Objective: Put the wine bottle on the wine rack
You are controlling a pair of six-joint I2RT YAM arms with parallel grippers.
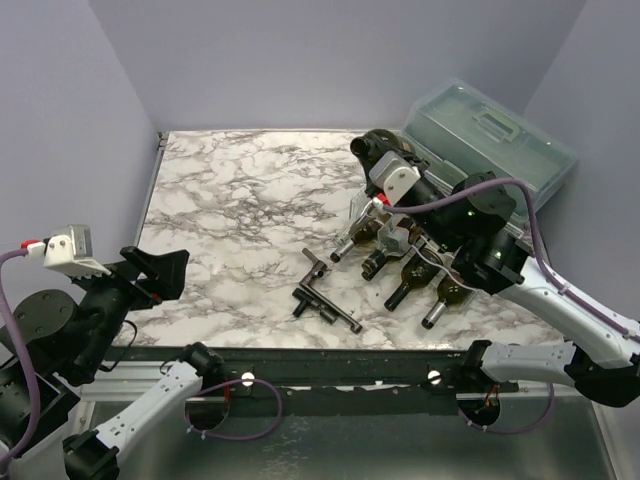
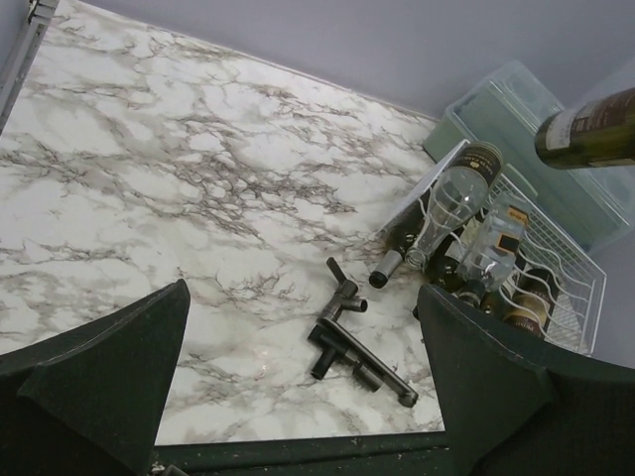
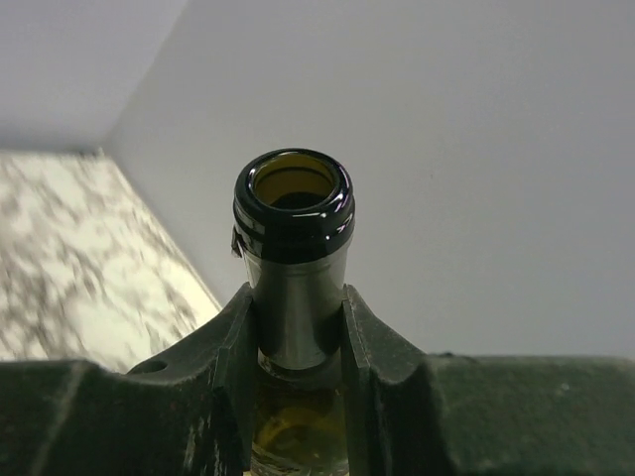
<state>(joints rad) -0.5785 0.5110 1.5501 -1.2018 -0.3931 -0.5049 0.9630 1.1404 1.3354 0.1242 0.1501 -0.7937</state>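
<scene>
The wine bottle (image 3: pixel 295 213) is found off the table, held in the air over the area of the wine rack (image 2: pixel 575 268). Its uncorked mouth is seen in the right wrist view. The right jaws are closed on its neck just below the lip, a hold judged to leave the body free for lowering into a cradle.

Several other bottles (image 2: pixel 448 206) are laid in the wire cradles, necks toward the near-left. Which cradle is free cannot be determined, since much of the rack is hidden from above by the right arm.

A translucent lidded plastic box (image 1: pixel 500 135) is noted just behind the rack. A black metal tool (image 1: pixel 325 297) lies on the marble table (image 1: pixel 230 200), apart from the rack.

The left jaws are spread wide with nothing held. They are parked at the near-left, a position judged to leave the working area free.
</scene>
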